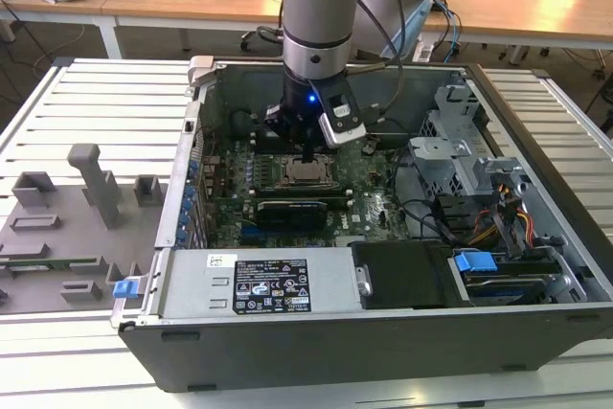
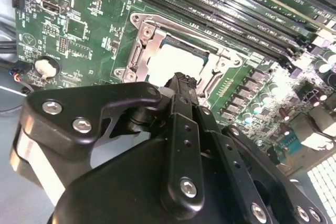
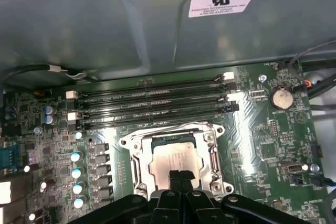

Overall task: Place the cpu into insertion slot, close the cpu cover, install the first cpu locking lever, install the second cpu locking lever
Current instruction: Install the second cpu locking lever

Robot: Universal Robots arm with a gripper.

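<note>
The cpu (image 3: 172,160) lies flat in the insertion slot with its silvery top face up; it also shows in the second wrist view (image 2: 177,59) and the exterior view (image 1: 305,174). The cpu cover (image 3: 212,150), a silvery frame, lies down around the chip (image 2: 148,39) and hides most of the slot. My gripper (image 3: 177,176) hovers just above the chip's near edge with its black fingers pressed together and nothing between them. In the exterior view the gripper (image 1: 306,147) hangs straight over the socket inside the open computer case.
Long memory slots (image 3: 152,103) run beside the socket, toward the case wall (image 3: 157,35). A coin battery (image 3: 279,98) sits on the board. A black card (image 1: 292,210), the power supply (image 1: 259,284), a drive cage (image 1: 460,155) and cables (image 1: 503,217) surround the board.
</note>
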